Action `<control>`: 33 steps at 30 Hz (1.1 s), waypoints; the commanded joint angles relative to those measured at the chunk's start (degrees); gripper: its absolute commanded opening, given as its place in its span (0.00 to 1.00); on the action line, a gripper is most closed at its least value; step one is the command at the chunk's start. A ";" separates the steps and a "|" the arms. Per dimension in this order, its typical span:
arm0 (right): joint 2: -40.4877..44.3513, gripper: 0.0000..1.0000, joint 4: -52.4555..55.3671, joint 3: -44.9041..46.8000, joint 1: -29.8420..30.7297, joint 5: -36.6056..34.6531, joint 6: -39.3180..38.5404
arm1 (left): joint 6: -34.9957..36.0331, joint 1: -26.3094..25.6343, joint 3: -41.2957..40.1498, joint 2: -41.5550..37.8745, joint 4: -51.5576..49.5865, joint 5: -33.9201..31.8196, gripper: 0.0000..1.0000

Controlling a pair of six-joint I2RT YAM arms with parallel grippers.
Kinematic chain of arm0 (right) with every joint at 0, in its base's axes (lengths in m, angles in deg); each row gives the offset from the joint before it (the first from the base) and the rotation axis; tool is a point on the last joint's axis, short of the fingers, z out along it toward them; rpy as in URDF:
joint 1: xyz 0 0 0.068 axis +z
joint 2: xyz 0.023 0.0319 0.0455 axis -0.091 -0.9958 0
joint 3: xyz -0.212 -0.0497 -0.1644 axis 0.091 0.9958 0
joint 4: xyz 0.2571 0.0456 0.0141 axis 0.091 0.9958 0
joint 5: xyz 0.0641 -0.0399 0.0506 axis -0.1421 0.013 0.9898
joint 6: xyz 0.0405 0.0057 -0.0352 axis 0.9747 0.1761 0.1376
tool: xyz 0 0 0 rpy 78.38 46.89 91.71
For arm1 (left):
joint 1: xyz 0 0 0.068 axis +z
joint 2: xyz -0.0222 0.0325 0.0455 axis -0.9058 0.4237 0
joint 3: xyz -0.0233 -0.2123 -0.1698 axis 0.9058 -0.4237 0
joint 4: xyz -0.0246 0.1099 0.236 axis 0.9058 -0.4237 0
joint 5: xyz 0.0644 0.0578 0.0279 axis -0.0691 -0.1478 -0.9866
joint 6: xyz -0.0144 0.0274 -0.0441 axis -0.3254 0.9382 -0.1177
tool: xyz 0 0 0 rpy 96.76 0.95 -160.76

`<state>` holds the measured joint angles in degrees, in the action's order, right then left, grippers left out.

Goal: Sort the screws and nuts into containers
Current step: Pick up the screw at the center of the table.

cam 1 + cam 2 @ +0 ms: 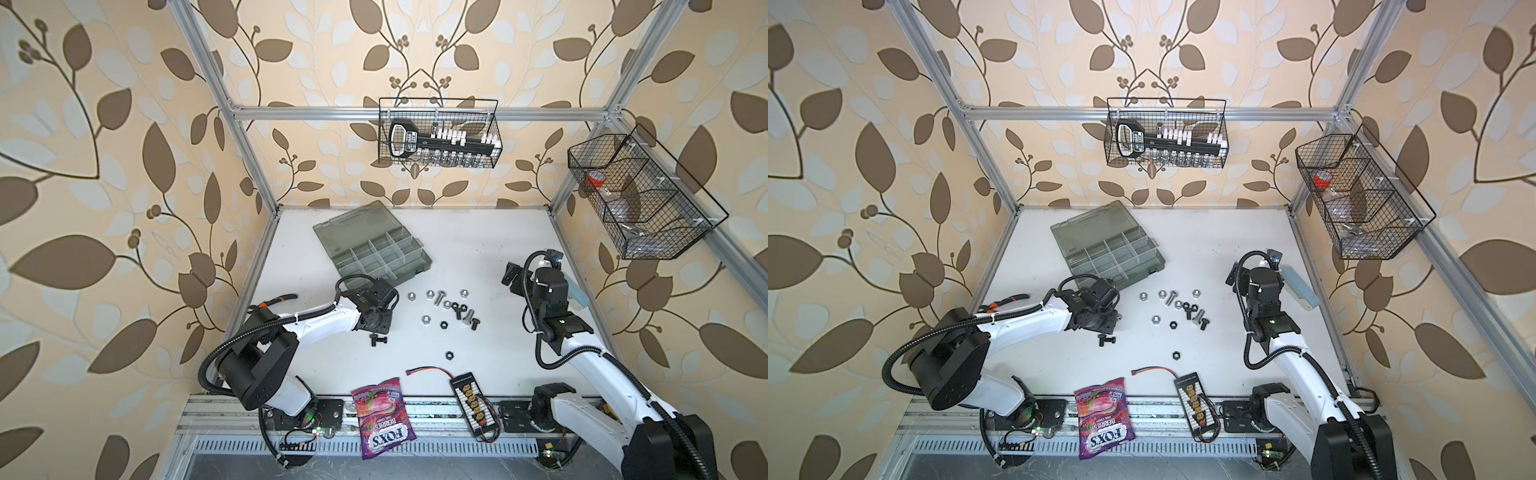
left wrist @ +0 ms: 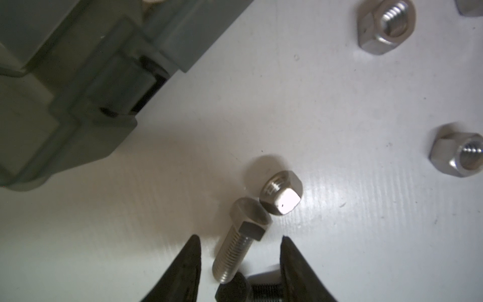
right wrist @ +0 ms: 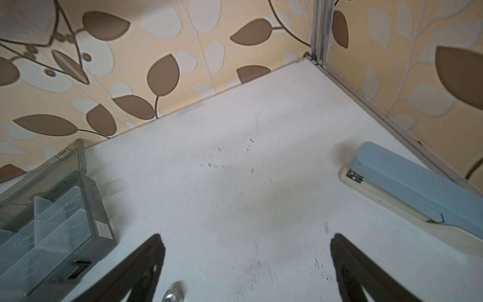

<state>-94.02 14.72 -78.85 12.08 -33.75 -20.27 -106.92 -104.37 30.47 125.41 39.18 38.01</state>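
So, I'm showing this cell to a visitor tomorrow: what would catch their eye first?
Probably the loose screws and nuts scattered mid-table, just in front of the open grey-green organizer case. Close up, the left gripper has its open jaws either side of a silver screw lying beside a silver nut. The purple candy bag at the front edge also stands out.

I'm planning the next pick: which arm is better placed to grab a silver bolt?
Left. The left gripper straddles a silver bolt with open jaws, beside the organizer case. The right gripper hangs open over the table near the blue stapler, with no bolt under it.
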 commanded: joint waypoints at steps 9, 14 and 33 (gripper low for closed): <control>1.39 1.00 0.77 0.34 0.20 -0.87 0.45 | -1.19 -0.30 -0.97 1.91 0.42 0.16 0.37; 1.41 1.00 0.69 0.47 0.20 -0.69 0.40 | -1.28 -0.24 -1.54 2.99 1.24 -0.48 0.33; 1.48 1.00 0.66 0.47 0.18 -0.37 0.36 | -0.21 -0.20 3.39 -6.76 -2.46 -5.10 0.12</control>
<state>-93.30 14.76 -78.85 12.08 -33.77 -20.27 -107.97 -104.37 30.01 124.29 38.68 35.43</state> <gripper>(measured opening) 0.996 0.164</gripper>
